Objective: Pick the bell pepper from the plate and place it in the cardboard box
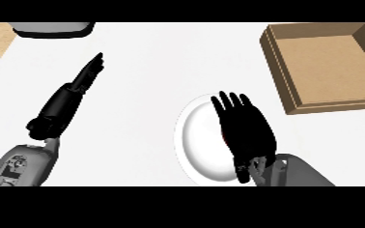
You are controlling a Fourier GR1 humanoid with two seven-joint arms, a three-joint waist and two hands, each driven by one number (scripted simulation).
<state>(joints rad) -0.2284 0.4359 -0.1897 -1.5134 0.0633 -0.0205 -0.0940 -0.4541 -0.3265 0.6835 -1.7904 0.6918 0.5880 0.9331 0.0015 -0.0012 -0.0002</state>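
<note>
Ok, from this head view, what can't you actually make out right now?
- Bell pepper: almost wholly hidden under the right robot hand over the white plate; only a dark reddish sliver shows at the hand's left edge.
- Whether that hand touches the pepper: cannot tell.
- Cardboard box: its right side is cut off by the view's edge.
- Grey object at top left: cut off by the upper edge.

right hand (246, 128) over white plate (196, 145)
</note>
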